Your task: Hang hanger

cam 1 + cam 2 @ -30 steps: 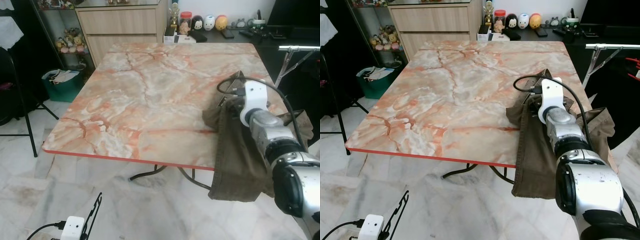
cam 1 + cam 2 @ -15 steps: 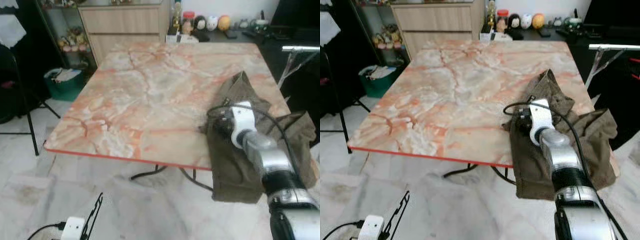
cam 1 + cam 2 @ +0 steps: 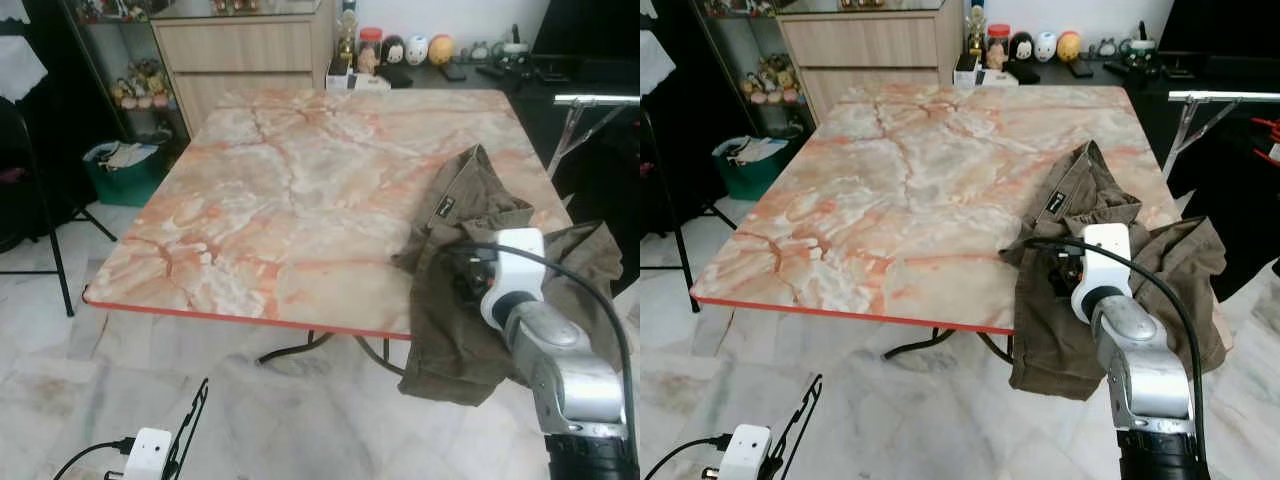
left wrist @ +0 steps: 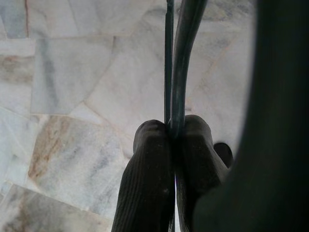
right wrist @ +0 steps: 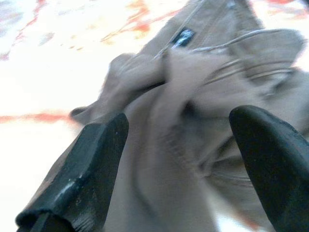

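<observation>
At table edge, right pincer (image 5: 169, 159) still at trousers (image 3: 470, 300), fingers apart

No legible text appears. The trousers (image 3: 1110, 230) carry a small dark label (image 3: 1055, 203) with pale marks, too small to read.
</observation>
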Robot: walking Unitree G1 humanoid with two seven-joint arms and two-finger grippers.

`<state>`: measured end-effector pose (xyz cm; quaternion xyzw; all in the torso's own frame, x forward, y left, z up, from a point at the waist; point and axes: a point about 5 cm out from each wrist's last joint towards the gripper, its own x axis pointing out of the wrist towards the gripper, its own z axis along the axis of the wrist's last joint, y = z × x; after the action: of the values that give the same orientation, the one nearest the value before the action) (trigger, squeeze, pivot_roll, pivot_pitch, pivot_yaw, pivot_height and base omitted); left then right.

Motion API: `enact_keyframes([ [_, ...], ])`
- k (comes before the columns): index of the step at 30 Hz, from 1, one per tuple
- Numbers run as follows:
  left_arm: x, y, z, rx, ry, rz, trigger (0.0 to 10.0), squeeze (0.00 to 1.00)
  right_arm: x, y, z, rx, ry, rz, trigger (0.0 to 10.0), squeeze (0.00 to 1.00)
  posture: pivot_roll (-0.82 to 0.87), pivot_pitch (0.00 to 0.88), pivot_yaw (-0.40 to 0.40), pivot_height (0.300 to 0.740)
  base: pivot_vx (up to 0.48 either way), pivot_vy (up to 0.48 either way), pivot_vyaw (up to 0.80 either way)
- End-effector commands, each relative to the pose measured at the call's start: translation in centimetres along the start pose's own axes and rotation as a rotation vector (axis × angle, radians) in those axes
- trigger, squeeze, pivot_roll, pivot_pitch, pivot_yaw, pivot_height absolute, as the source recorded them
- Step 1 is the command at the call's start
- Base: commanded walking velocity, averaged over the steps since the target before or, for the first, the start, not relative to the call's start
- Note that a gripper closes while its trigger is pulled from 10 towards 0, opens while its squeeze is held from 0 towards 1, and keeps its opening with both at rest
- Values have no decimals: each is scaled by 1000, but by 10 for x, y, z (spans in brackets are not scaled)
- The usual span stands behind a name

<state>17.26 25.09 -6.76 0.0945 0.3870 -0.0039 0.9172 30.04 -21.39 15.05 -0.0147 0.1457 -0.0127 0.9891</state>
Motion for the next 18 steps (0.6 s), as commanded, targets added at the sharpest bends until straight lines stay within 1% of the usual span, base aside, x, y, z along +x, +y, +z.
enact_keyframes([
  [1, -1, 2, 0, 29, -4, -5, 10000, 0, -5, -4, 12, 23, -42, -28, 10000, 0, 79, 29, 63, 740, 0, 0, 0],
  [2, -1, 2, -1, 29, -6, -5, 10000, 0, -7, -4, 18, 32, -95, -32, 10000, 0, 81, 27, 60, 740, 0, 0, 0],
  [3, -1, 2, -1, 29, -6, -5, 10000, 0, -9, -4, 20, 34, -114, -36, 10000, 0, 81, 27, 60, 740, 0, 0, 0],
  [4, -2, 2, -1, 29, -7, -4, 10000, 0, -12, -1, 26, 53, -182, -19, 10000, 0, 83, 29, 57, 740, 0, 0, 0],
  [5, -2, 3, -2, 28, -9, -4, 10000, 0, -20, 3, 30, 77, -261, 1, 10000, 0, 86, 27, 55, 740, 0, 0, 0],
  [6, -2, 3, -2, 28, -9, -4, 10000, 0, -20, 3, 30, 77, -261, 1, 10000, 0, 86, 27, 55, 740, 0, 0, 0],
  [7, -2, 3, -2, 28, -12, -4, 10000, 0, -28, 5, 28, 24, -324, -15, 10000, 0, 85, 30, 55, 740, 0, 0, 0],
  [8, -2, 2, -2, 28, -12, -5, 10000, 0, -30, 7, 26, 3, -338, -18, 10000, 0, 85, 30, 55, 740, 0, 0, 0],
  [9, -2, 2, -2, 28, -14, -5, 10000, 0, -34, 8, 22, 14, -361, -37, 10000, 0, 85, 30, 55, 740, 0, 0, 0],
  [10, -2, 1, -1, 30, -17, -8, 10000, 0, -40, 8, 10, 60, -383, -86, 10000, 0, 82, 31, 54, 740, 0, 0, 0],
  [12, -2, 1, -1, 32, -20, -9, 10000, 0, -46, 8, 0, 52, -398, -132, 10000, 0, 82, 31, 54, 740, 0, 0, 0],
  [13, -1, 0, 2, 31, -30, -9, 10000, 0, -50, 14, -14, 32, -384, -130, 10000, 0, 84, 30, 54, 740, 0, 0, 0],
  [15, -1, 0, 3, 28, -37, -8, 10000, 0, -55, 23, -24, 7, -383, -102, 10000, 0, 83, 29, 54, 740, 0, 0, 0],
  [17, 0, 0, 3, 21, -35, -4, 10000, 0, -57, 31, -44, 13, -351, -114, 10000, 0, 79, 26, 55, 740, 0, 0, 0],
  [18, 0, 0, 3, 16, -34, -2, 10000, 0, -58, 34, -49, 5, -353, -111, 10000, 0, 81, 27, 55, 740, 0, 0, 0],
])
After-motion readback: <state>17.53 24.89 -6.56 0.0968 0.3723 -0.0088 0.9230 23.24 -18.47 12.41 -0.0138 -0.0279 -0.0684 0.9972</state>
